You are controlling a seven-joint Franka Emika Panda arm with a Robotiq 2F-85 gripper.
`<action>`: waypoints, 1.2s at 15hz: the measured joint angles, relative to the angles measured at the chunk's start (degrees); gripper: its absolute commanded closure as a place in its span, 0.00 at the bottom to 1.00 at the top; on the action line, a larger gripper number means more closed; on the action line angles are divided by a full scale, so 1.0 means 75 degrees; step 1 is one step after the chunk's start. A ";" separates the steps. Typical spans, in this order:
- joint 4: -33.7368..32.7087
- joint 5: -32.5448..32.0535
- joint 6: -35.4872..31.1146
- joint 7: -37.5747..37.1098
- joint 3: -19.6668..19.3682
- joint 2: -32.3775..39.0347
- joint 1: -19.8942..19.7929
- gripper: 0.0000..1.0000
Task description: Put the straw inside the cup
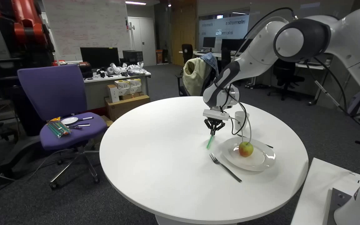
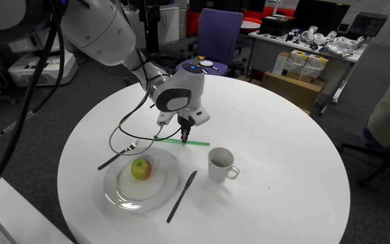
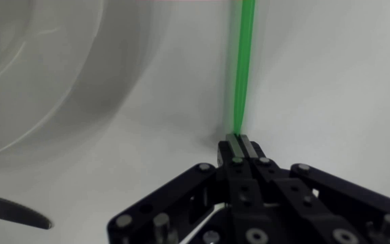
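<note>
Here's the round white table [image 2: 276, 203], spread wide, and over it reaches the robot's white arm [image 1: 261, 47]. Beyond the table's far edge stands the purple chair [image 1: 55, 90]. Down on the table sits the big white plate [image 2: 141, 196], a broad neighbour to the action, with the black tool [image 3: 237, 137] pointing down just past its rim.

Now the white cup [image 2: 218, 173], upright, its handle turned away from the plate. And there's the dark knife [image 2: 181, 196], lying between plate and cup! On the plate's opposite side lies the fork [image 1: 226, 168]; in an exterior view a loop of cable [image 2: 130, 155] hangs right across it. Up on the plate, a yellow-green apple [image 2: 141, 168] with a flush of red.

And the slimmest of the lot: the light-green straw [image 3: 244, 66], squeezed tight between the tool's tips and jutting out on both sides! It runs roughly level, one end over near the cup and outside it, the other towards the fork. Touching the table or just above it? From here, impossible to tell.
</note>
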State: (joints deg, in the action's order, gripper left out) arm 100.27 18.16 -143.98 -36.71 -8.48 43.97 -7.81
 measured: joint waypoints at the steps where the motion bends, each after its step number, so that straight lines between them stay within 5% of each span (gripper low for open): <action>1: -0.0001 0.0110 0.0081 0.0075 0.0031 -0.0011 -0.0042 1.00; 8: -0.0071 0.1424 0.1499 0.0671 0.0339 -0.0328 -0.0840 1.00; 18: 0.0243 0.3045 0.1010 0.0707 0.0156 -0.1180 -0.1176 1.00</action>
State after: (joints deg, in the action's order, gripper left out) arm 102.09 40.99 -136.41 -31.41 -7.31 35.12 -16.63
